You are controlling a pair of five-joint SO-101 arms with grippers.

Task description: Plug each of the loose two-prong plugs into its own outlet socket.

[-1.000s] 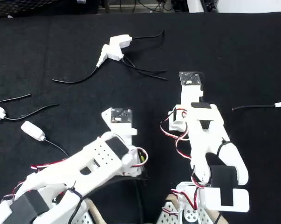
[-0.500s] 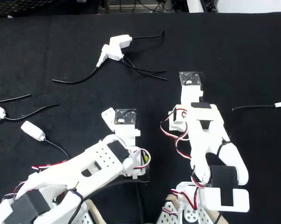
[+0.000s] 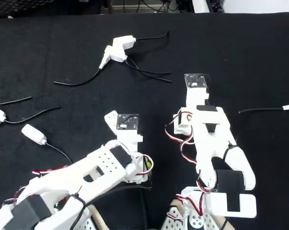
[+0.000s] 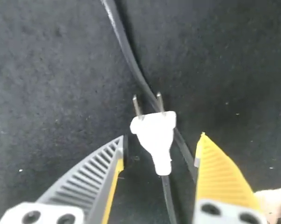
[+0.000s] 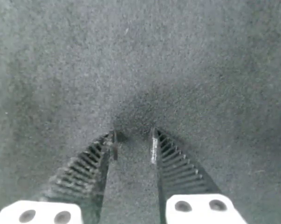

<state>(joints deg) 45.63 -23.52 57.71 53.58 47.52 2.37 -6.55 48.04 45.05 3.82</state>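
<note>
The desk is plain black, the plug white with silvery prongs and a black cable, the left claw ribbed grey and yellow, the right claw ribbed dark grey, the right arm white with red wires.

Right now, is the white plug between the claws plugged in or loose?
Loose: the white plug lies on the cloth, both prongs bare, between the open left gripper.
</note>
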